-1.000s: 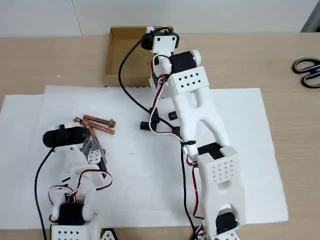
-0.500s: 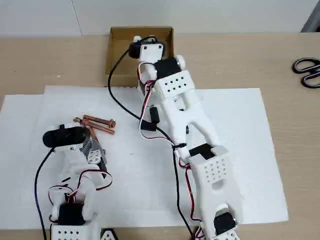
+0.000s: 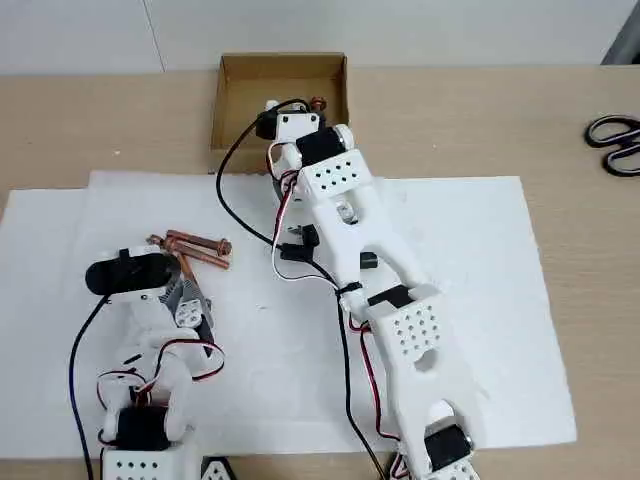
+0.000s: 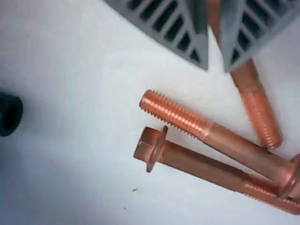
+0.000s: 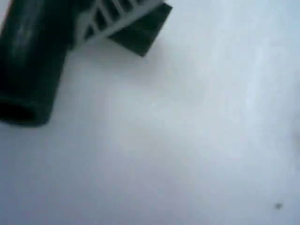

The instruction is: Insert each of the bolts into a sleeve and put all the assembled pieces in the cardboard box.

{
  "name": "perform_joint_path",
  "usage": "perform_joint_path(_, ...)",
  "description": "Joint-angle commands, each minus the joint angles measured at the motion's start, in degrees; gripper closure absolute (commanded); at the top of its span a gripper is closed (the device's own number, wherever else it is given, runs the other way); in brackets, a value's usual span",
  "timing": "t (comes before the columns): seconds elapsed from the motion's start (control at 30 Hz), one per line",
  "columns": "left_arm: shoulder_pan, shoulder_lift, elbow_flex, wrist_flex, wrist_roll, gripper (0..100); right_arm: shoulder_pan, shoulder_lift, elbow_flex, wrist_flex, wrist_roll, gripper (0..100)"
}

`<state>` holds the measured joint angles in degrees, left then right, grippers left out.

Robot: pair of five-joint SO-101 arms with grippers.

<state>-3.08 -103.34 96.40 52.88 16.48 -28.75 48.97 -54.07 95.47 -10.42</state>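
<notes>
Left gripper (image 4: pixel 215 64) open above copper threaded metal bolt (image 4: pixel 255 103); right gripper (image 5: pixel 72 29) clamps black plastic tube sleeve (image 5: pixel 28 61). If misaligned, threads prob snag & sleeve slips.

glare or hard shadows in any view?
High view: even light, faint shadows beside the arms on the white paper sheet. Left wrist view: mild sheen on the copper threaded bolts, no washout. Right wrist view: soft shadow beside the black cylindrical sleeve.
</notes>
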Motion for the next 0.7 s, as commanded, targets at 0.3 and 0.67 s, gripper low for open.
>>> perform_joint_path(0.3, -0.2, -0.7, -0.2, -1.2, 0.4, 99, -0.8, 0.7, -0.7, -2.8, -0.4, 76.1)
perform_joint_path(0.67, -0.2, -0.7, -0.2, -1.2, 0.4, 99, -2.9, 1.2, -0.7, -3.0, -0.3, 76.1)
